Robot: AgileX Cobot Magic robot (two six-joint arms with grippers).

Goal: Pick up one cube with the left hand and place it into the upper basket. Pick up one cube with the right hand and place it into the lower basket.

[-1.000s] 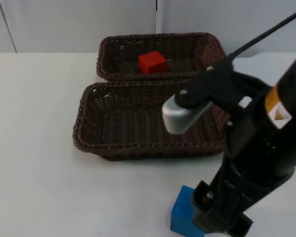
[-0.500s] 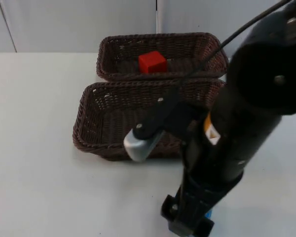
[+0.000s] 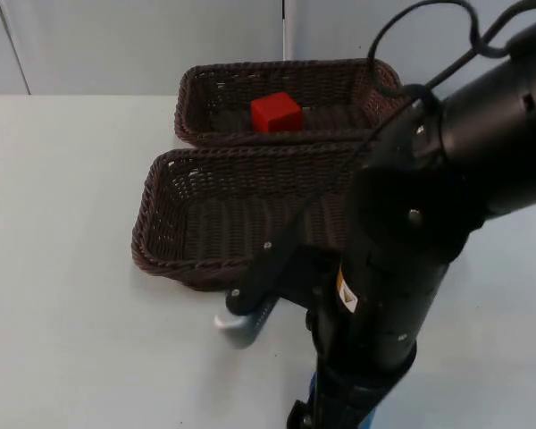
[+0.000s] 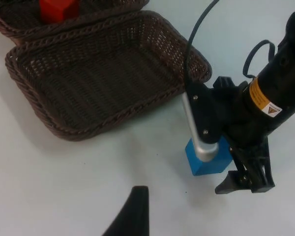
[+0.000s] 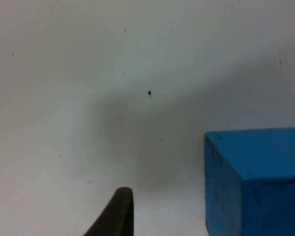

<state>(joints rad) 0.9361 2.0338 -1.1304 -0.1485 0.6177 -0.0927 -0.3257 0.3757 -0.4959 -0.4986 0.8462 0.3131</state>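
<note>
At 6 o'clock of the lower basket [image 3: 174,234], our right gripper [image 4: 246,183] hangs spread beside the blue cube [image 4: 206,160], lining up to pinch. Red cube [image 3: 276,113] sits in the upper basket [image 3: 196,85]. Left gripper [image 4: 130,216]: waiting, can't tell its fingers.

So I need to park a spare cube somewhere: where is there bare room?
The white table left of the lower basket is bare. The lower basket holds nothing; the upper basket holds a red cube. It is crowded in front, where the right gripper stands by the blue cube.
</note>
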